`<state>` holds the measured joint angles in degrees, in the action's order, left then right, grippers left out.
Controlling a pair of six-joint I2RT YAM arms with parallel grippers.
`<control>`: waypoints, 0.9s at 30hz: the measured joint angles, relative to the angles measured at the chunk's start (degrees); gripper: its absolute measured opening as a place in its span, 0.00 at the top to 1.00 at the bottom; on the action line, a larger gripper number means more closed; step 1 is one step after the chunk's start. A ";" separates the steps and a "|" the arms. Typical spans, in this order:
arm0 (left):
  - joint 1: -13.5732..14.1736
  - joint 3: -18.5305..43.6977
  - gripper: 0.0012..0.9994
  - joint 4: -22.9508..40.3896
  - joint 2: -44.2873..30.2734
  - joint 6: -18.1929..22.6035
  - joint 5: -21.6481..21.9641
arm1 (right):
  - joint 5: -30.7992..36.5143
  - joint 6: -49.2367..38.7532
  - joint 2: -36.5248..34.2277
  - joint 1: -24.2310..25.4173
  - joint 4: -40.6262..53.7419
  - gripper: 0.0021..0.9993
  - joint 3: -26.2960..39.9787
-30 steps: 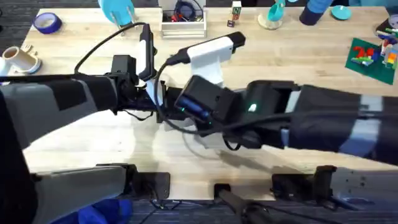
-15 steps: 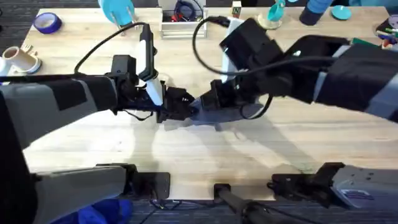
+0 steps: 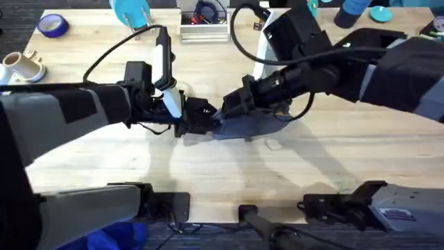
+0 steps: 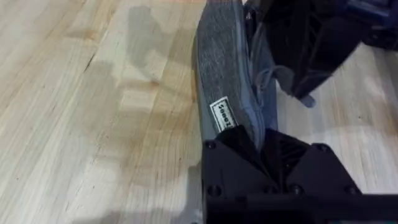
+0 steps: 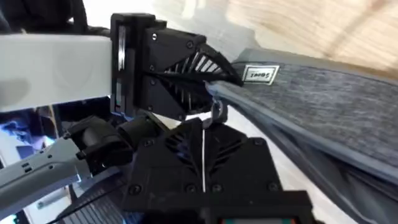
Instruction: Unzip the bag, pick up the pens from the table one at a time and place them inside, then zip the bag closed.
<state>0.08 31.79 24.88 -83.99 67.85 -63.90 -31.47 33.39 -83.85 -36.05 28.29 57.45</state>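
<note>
Near the table's (image 3: 104, 163) middle, the two grippers meet at one end of the bag (image 3: 253, 126). The left gripper (image 3: 202, 119) comes in from the left and has its fingers pinched tight on the end of the bag; in the left wrist view the black fingers (image 4: 239, 146) close over the grey fabric just past a small white label (image 4: 224, 116). The right gripper (image 3: 223, 114) reaches in from the right and sits right against the left one. In the right wrist view its fingers (image 5: 180, 146) are drawn together around the little metal zipper pull (image 5: 217, 111), with the left gripper's ribbed pads clamped on the bag end just beyond.

The bag is held up by its end, stretching away to the right of the grippers under the right arm. Whether its zipper is parted, and what is inside, cannot be told.

At the table's far edge stands a clear tray (image 3: 203, 28) holding cables.
</note>
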 joint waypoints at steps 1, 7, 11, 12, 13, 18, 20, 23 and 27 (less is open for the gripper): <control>0.00 0.00 0.96 0.00 0.00 0.00 0.00 | -0.16 0.00 0.00 0.30 0.00 0.97 0.00; 0.00 0.00 0.96 -0.02 0.00 0.00 0.00 | -0.95 0.00 0.00 1.92 -0.02 0.97 0.00; 0.00 0.00 0.96 -0.02 0.00 0.00 0.00 | -1.15 -0.01 0.00 2.59 -0.01 0.97 0.00; 0.00 0.00 0.96 -0.02 0.00 0.01 0.00 | -1.15 -0.02 0.00 2.72 -0.01 0.97 0.00; 0.00 0.00 0.96 -0.02 -0.02 0.00 0.00 | -1.15 0.00 0.00 2.81 -0.02 0.97 0.00; 0.00 0.00 0.96 -0.01 0.00 0.00 0.00 | -1.15 -0.01 0.00 2.86 -0.02 0.97 0.00; 0.00 0.00 0.96 -0.02 0.00 0.00 0.00 | -1.15 -0.02 0.00 2.86 0.02 0.97 0.00; 0.00 0.00 0.96 -0.02 0.00 0.00 0.00 | -1.15 -0.02 0.00 2.99 0.15 0.97 0.00; 0.00 0.00 0.96 -0.02 0.00 0.00 0.00 | -1.19 -0.02 0.00 4.12 1.06 0.97 0.00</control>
<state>0.08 31.79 24.86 -83.99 67.85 -63.90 -32.66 33.36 -83.85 -31.92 29.36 57.45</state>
